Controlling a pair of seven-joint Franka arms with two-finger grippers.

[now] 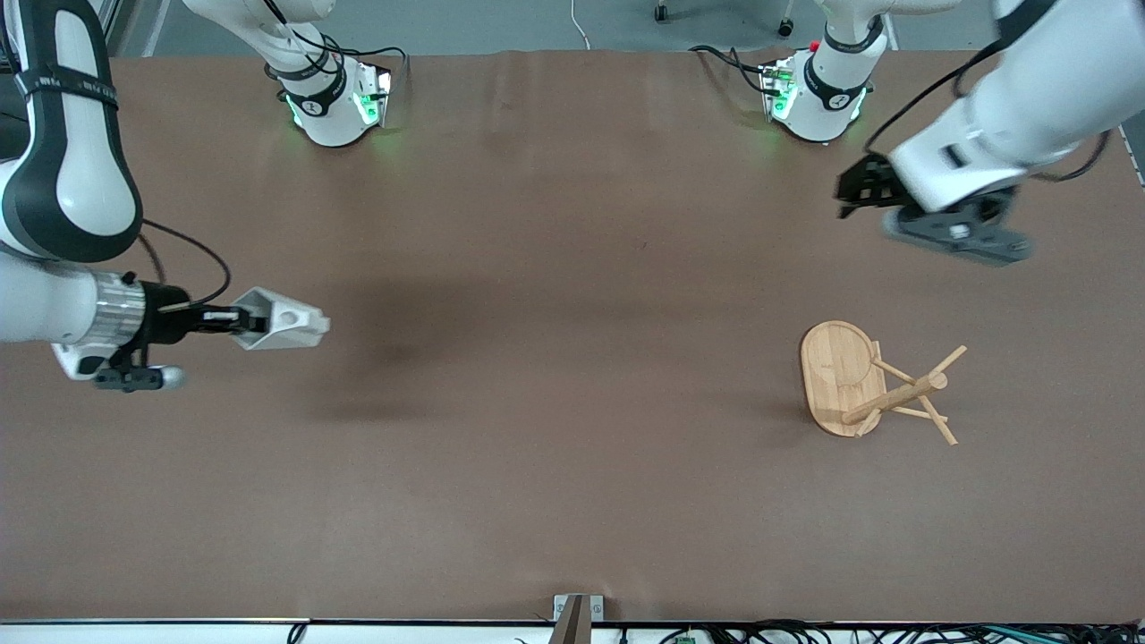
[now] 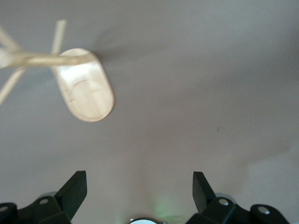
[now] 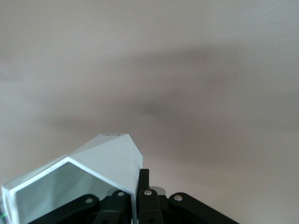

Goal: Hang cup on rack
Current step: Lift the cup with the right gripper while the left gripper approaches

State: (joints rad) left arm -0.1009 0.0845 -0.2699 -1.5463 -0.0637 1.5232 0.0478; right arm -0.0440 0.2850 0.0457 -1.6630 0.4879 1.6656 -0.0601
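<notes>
1. I see the rack (image 1: 866, 385) standing on the brown tabletop (image 1: 555, 429) toward the left arm's end, its pegs bare.
2. The right pincer (image 1: 234, 319) is clamped on the white cup's (image 1: 284, 320) rim, aloft over the right arm's end.
3. The left pincer (image 1: 859, 192) hangs wide, holding nothing, above the tabletop near the rack.

No text, label, brand, number or sign can be read anywhere in these views. The cup (image 3: 100, 165) carries a small dark marking near its tip in the right wrist view, but it is too small and blurred to make out. The round emblems on the two arm bases (image 1: 311, 105) at the top of the front view are likewise too small to read. The rack (image 1: 850, 376) shows only faint wood markings.
</notes>
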